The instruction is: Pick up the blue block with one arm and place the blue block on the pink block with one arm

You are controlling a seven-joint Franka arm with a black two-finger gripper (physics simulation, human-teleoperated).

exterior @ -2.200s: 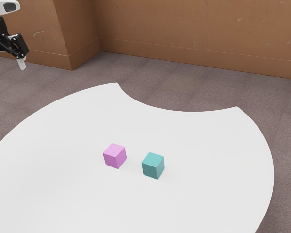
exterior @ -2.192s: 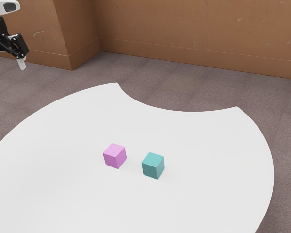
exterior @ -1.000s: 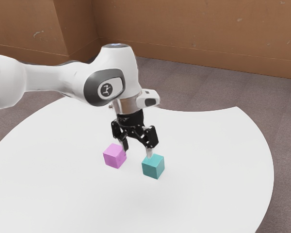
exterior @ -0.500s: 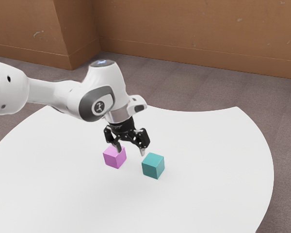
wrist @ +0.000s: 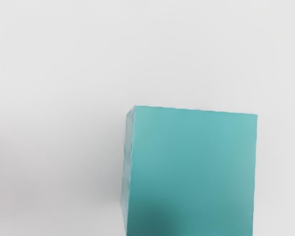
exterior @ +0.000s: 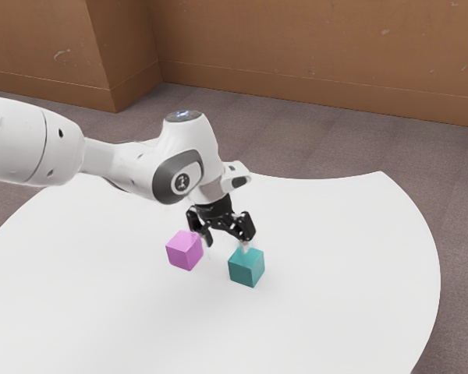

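The blue block [exterior: 246,267], a teal cube, sits on the round white table [exterior: 335,257], with the pink block [exterior: 184,250] close by toward the exterior view's left. My black gripper [exterior: 226,243] hangs open just above the table. One finger is over the gap beside the pink block. The other fingertip [exterior: 244,247] is right over the teal cube's upper back edge. Nothing is held between the fingers. In the wrist view the blue block [wrist: 191,172] looms large and close under my hand, standing flat on the table [wrist: 64,73].
The white table's far edge [exterior: 281,178] is cut in a concave curve. Beyond it lie grey floor and brown walls [exterior: 312,47]. My white arm [exterior: 101,167] spans in from the exterior view's left above the table.
Over two seconds the arm swung in from the upper left down to the blocks. In the last half second my gripper shifted from over the pink block toward the blue block.
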